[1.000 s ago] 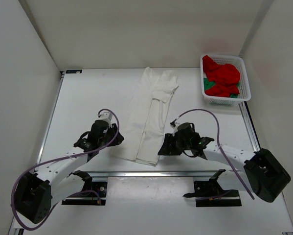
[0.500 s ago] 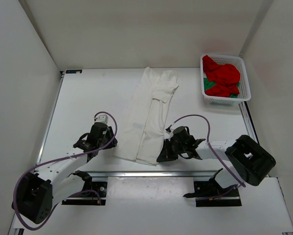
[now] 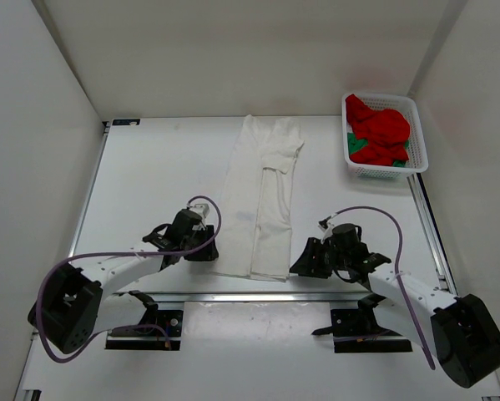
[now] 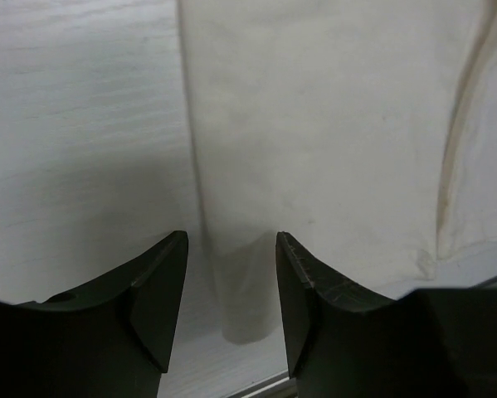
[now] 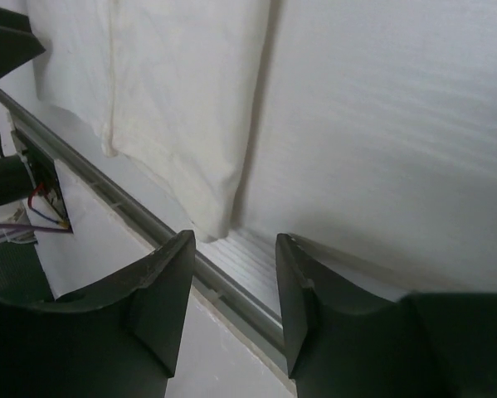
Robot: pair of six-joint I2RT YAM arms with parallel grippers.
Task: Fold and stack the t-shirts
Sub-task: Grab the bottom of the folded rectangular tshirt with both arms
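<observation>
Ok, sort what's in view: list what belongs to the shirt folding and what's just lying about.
Job: white t-shirt, left claw, right claw.
Lying about: red t-shirt, green t-shirt, basket, table.

Bright even light, soft shadows

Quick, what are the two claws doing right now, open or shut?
Left claw: open, holding nothing, its fingers either side of the white shirt's near corner.
Right claw: open, holding nothing.
</observation>
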